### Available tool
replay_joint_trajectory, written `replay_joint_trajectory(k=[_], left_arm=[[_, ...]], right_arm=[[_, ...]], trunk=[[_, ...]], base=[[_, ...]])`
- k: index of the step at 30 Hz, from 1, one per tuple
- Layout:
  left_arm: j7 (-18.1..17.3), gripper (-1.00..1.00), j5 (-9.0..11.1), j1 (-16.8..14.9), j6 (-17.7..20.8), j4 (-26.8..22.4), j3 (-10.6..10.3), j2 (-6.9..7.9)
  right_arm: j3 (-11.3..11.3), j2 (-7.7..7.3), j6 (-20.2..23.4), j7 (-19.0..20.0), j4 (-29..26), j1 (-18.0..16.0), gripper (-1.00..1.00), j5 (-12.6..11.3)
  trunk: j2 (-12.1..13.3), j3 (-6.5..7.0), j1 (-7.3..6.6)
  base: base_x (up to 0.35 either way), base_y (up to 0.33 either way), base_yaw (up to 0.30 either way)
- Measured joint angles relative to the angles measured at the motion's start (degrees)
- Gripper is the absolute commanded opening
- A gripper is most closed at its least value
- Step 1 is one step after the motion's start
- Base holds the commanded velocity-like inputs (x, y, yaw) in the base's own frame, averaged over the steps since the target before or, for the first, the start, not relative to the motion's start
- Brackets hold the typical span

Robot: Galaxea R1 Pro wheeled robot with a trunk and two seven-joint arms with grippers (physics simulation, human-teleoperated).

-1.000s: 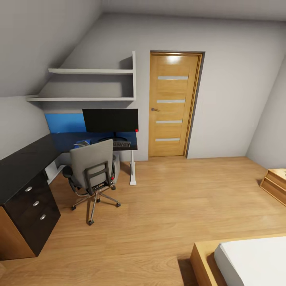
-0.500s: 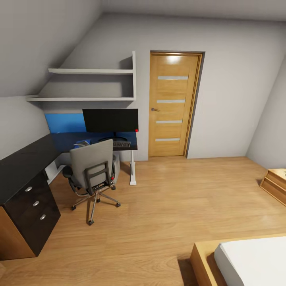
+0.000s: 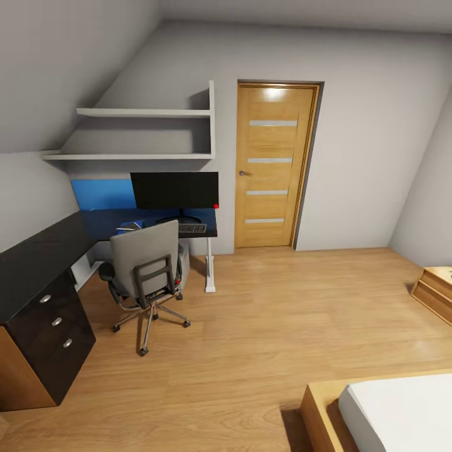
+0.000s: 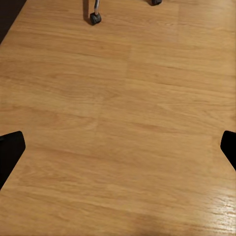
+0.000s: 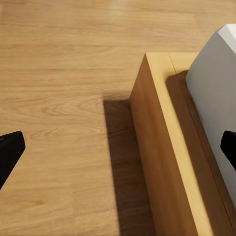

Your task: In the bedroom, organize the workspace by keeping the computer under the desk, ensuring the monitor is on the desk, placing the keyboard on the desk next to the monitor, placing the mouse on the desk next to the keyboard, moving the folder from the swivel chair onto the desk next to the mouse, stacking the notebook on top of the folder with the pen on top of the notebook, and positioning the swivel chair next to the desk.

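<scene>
The black L-shaped desk (image 3: 37, 257) runs along the left wall and turns toward the door. On its far wing the monitor (image 3: 174, 189) stands, with the keyboard (image 3: 191, 228) in front of it. The grey swivel chair (image 3: 145, 270) faces the desk with its back to me, and its seat is hidden. A light grey sliver of the computer (image 3: 184, 254) shows under the desk behind the chair. Folder, notebook, pen and mouse are hidden or too small to tell. My left gripper (image 4: 118, 150) hangs open over bare floor, near a chair castor (image 4: 95, 18). My right gripper (image 5: 118, 150) is open above the floor.
A wooden bed frame (image 5: 162, 147) with a white mattress (image 3: 402, 414) fills the near right. A low light-wood cabinet (image 3: 436, 292) stands at the right wall. The closed wooden door (image 3: 273, 166) is in the far wall, with white shelves (image 3: 144, 113) above the desk. Wood floor spreads through the middle.
</scene>
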Motion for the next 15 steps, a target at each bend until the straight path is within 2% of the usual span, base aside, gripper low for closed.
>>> replay_joint_trajectory(k=[15], left_arm=[[-0.02, 1.0, 0.0, 0.0, 0.0, 0.0, 0.0, 0.0]], right_arm=[[0.0, 0.01, 0.0, 0.0, 0.02, 0.0, 1.0, 0.0]], trunk=[[0.0, 0.0, 0.0]], base=[[0.0, 0.0, 0.0]])
